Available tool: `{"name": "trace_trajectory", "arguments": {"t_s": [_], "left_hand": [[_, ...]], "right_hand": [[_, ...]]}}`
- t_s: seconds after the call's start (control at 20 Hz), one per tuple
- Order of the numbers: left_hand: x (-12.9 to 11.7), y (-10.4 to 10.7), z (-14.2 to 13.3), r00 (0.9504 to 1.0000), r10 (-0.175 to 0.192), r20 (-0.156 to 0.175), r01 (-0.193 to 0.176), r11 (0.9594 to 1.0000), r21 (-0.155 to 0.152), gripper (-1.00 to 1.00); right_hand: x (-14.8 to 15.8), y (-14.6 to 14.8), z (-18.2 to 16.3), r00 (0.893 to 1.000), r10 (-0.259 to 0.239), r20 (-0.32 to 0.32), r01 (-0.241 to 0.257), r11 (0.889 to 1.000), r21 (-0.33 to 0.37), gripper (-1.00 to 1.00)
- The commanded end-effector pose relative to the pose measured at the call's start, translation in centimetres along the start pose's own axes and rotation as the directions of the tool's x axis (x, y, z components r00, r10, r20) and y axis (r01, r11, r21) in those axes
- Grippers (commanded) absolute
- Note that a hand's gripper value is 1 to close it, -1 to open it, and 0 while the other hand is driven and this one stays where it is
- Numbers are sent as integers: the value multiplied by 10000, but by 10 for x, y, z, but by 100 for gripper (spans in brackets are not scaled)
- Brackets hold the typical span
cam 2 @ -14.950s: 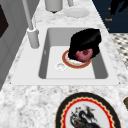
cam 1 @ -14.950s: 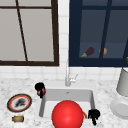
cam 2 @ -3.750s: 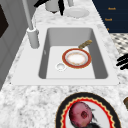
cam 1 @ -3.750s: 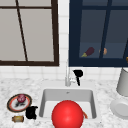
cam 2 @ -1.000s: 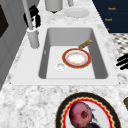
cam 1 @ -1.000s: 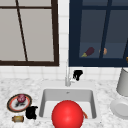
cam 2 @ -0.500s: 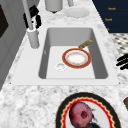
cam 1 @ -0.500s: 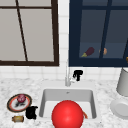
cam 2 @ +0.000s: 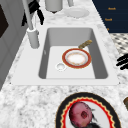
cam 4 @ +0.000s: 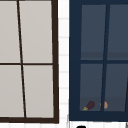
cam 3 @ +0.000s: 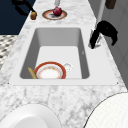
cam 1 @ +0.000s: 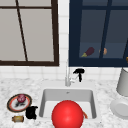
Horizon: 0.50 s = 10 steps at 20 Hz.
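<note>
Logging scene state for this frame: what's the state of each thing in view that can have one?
right hand: fingers curled by the faucet handle, grip unclear
left hand: in the air by the counter's front edge, beside the patterned plate
faucet: no water seen running
sink: dry, holds a red-rimmed plate and a small brown item
red-rimmed plate: flat, empty
patterned plate: on counter, holds a red fruit
red fruit: resting on plate

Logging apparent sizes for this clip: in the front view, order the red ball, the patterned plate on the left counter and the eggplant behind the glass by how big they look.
1. Red ball, though it may sit nearer the camera.
2. Plate.
3. Eggplant, farthest back.
</note>
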Motion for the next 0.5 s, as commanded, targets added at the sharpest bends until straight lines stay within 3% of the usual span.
{"name": "trace_trajectory", "arguments": {"t_s": [0.0, 0.1, 0.3, 0.45], "left_hand": [[0, 0, 0, 10000, 0, 0, 0, 10000, 0, 0], [0, 0, 0, 10000, 0, 0, 0, 10000, 0, 0], [0, 0, 0, 10000, 0, 0, 0, 10000, 0, 0], [0, 0, 0, 10000, 0, 0, 0, 10000, 0, 0]], "right_hand": [[-6, -17, 21, 10000, 97, 0, -97, 9997, -238, -100], [-9, -15, 32, 9998, -140, 103, 141, 9999, -90, -100], [-13, -11, 59, 9998, -222, 2, 222, 9988, -435, -100], [-13, -6, 72, 9997, -13, -239, -8, 9963, -861, -100]]}}
